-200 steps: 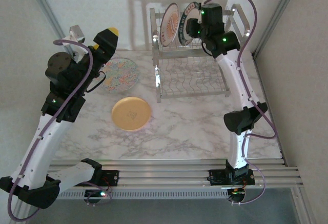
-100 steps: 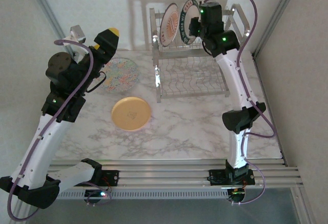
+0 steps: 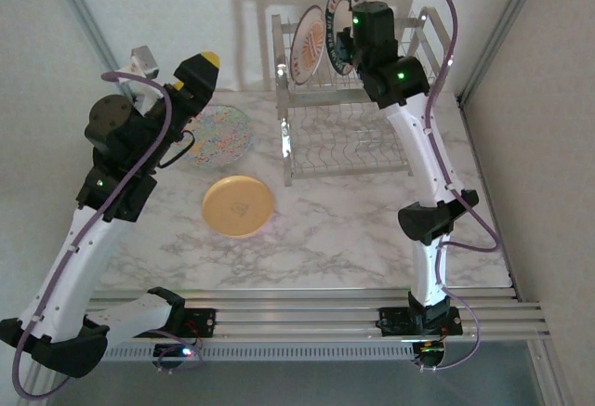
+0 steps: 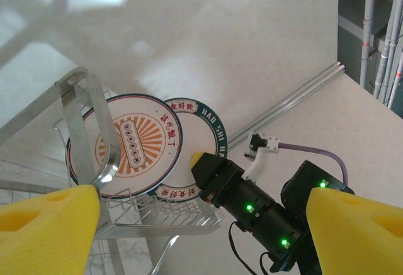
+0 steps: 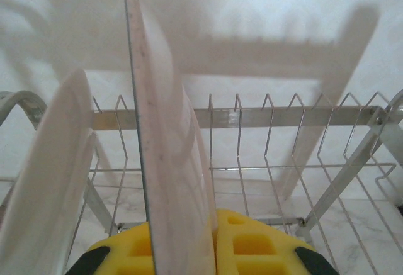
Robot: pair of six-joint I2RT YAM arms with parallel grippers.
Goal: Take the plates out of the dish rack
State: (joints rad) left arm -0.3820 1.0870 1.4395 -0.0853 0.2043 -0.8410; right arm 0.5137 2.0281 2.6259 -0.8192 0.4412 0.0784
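The green-rimmed plate [image 3: 337, 14] stands upright over the top shelf of the dish rack [image 3: 349, 132]. The right gripper [image 3: 346, 48] has its yellow fingers [image 5: 252, 246] closed on the plate's lower edge. Just beside it, the sunburst plate [image 3: 309, 44] sits upright in the top shelf's slots. On the marble table [image 3: 353, 229], left of the rack, the floral plate [image 3: 216, 135] and the yellow plate [image 3: 238, 205] lie flat and apart. The left gripper [image 3: 191, 72] hangs above the floral plate, fingers wide open and holding nothing.
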